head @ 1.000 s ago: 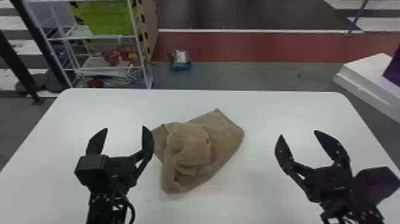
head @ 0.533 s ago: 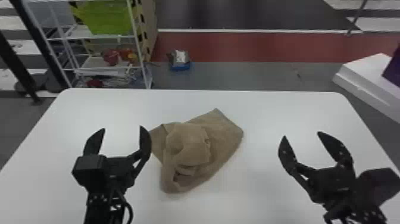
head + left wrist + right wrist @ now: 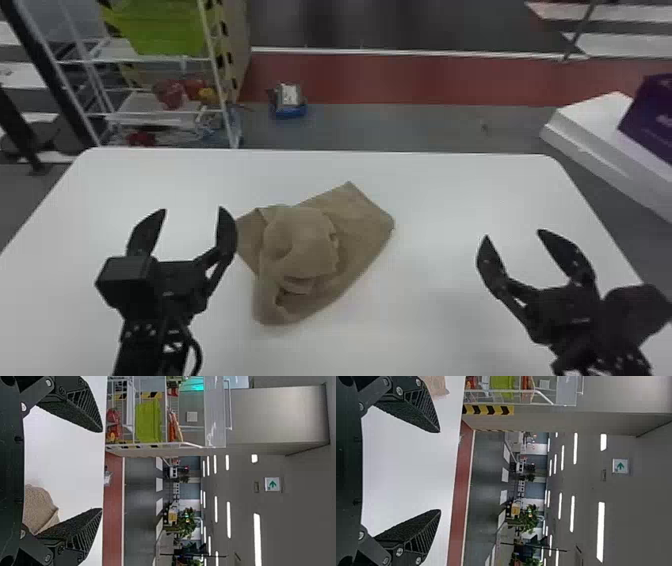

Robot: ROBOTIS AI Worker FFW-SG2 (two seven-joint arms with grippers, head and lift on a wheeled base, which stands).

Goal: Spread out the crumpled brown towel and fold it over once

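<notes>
The left gripper (image 3: 192, 209) has its jaws spread wide apart, and the right gripper (image 3: 514, 233) has its jaws spread too, with white table (image 3: 450, 190) visible between their tips in the head view. The brown towel (image 3: 360, 220) lies on the table between the two pairs of jaws, close to the right side of the left pair and well apart from the right pair, its bunched, folded-over lump toward the left jaws and a flatter part toward the right ones. Farther out, beyond the left jaws, stands a white wire rack (image 3: 218, 75).
</notes>
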